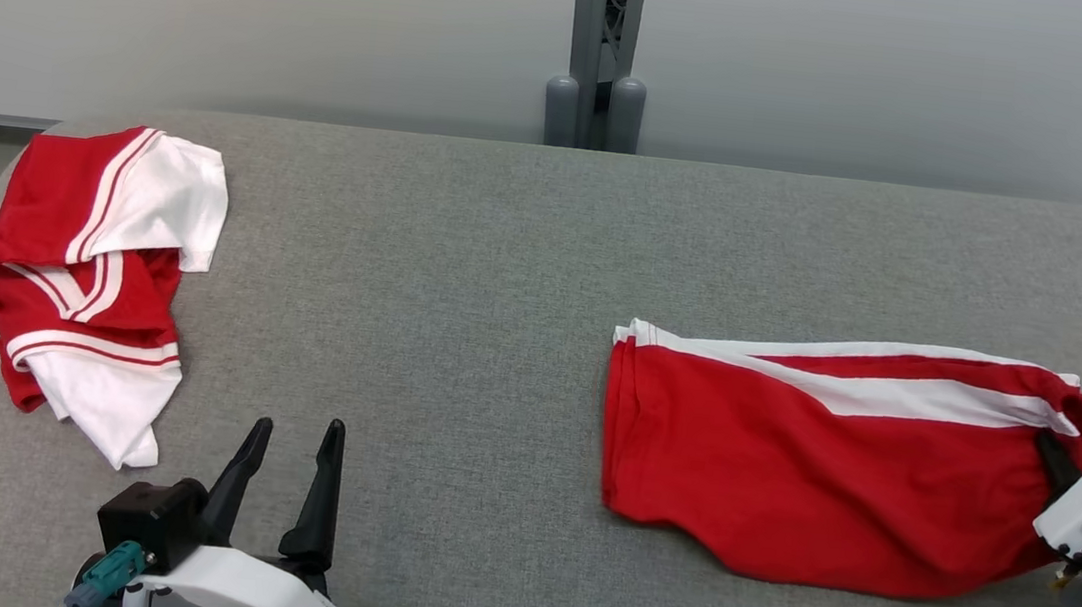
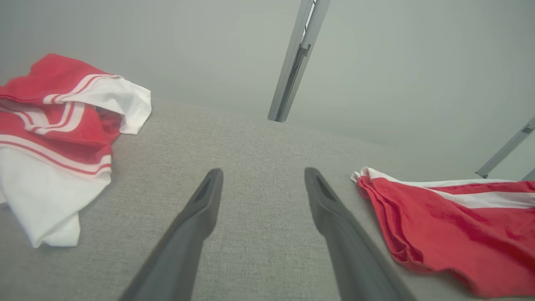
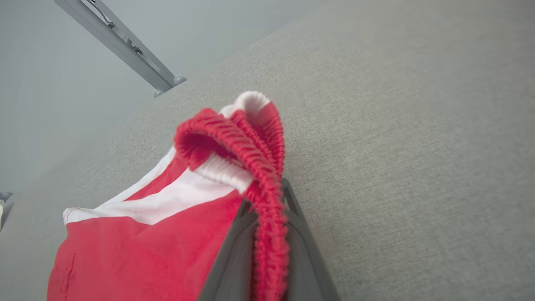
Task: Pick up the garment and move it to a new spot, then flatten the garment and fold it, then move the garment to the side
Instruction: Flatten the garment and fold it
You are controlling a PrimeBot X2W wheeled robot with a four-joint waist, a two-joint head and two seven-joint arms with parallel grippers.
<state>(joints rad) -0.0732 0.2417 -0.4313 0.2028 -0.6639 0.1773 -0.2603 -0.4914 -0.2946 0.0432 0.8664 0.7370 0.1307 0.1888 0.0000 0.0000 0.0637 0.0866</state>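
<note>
Red-and-white shirt (image 1: 91,276) crumpled by the tabletop (image 1: 465,265)'s left edge; near its right edge, right gripper (image 3: 267,200) clamps red shorts (image 1: 816,463) by the waistband; left gripper (image 1: 295,439) spread.

The shorts (image 1: 815,473) right of the grey post (image 1: 587,37) are showing solid red with white side stripes and a ribbed red waistband (image 3: 267,167), the crumpled top (image 1: 91,276) left of it is showing red with white panels and stripes, and the tabletop (image 1: 465,265) is showing plain woven grey.
</note>
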